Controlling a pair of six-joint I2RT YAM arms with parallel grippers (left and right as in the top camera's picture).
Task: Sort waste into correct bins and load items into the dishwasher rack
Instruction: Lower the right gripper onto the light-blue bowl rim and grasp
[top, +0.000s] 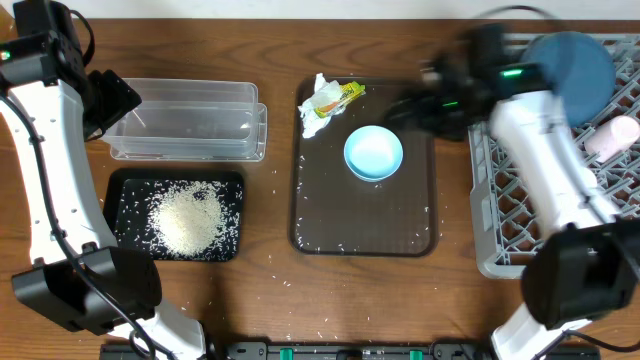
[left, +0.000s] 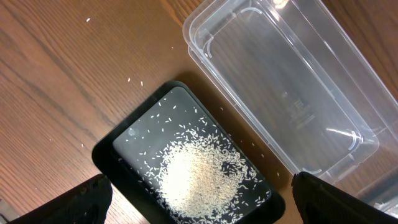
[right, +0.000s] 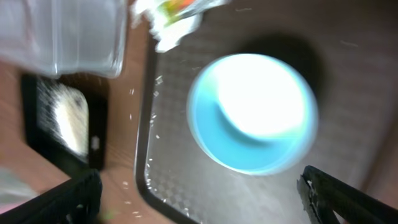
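Light-blue bowl (top: 373, 152) on brown tray (top: 330, 215); left tool (left: 202, 202) and right tool (right: 202, 196) spread wide, apparently empty.

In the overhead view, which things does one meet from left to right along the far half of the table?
Clear tub → crumpled tissue → light-blue bowl → dark-blue bowl, which sits in the grey rack.

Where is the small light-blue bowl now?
In the overhead view, the light-blue bowl sits on the upper half of the dark brown tray, beside the tissue and wrapper.
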